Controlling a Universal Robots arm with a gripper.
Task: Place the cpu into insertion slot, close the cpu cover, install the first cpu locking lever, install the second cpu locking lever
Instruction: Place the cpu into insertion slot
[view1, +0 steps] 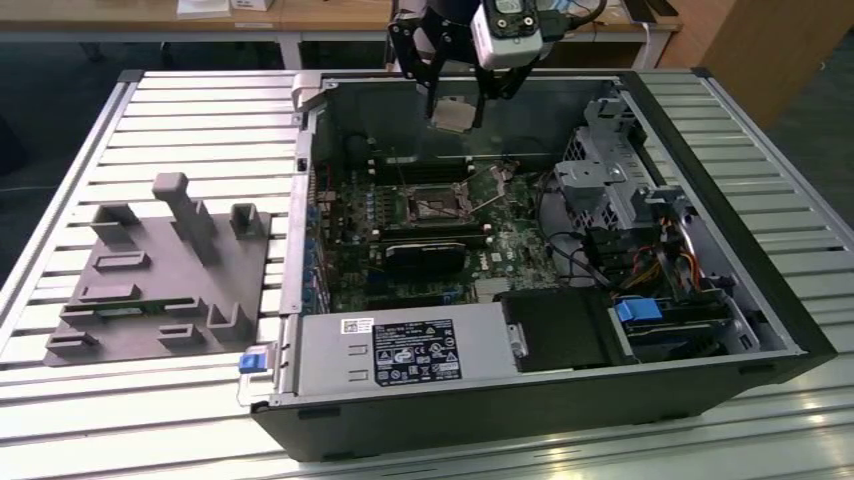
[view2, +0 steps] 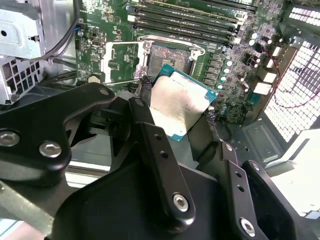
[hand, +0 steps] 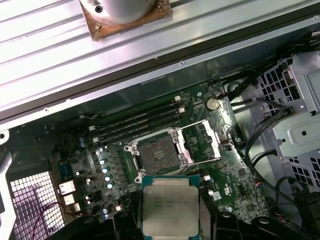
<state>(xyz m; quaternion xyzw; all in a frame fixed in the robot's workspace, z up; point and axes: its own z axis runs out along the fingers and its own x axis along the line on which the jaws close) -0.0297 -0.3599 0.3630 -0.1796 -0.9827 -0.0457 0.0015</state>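
Gripping tool: the gripper (view2: 177, 102) is clamped on the cpu (hand: 170, 210) by two opposite edges, so the metal face is not touched.
cpu position: held level in the air over the open computer case (view1: 467, 415), well apart from the motherboard (hand: 225, 180).
insertion slot (hand: 157, 152): bare, so loading is possible.
cpu cover (view2: 106, 62): swung open beside the slot, so access is given.

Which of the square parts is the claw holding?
The chip, clamped in the claw; the socket and opened cover frame lie below on the green board.

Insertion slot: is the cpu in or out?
Out: the gripper holds the cpu above the motherboard; the insertion slot lies bare.
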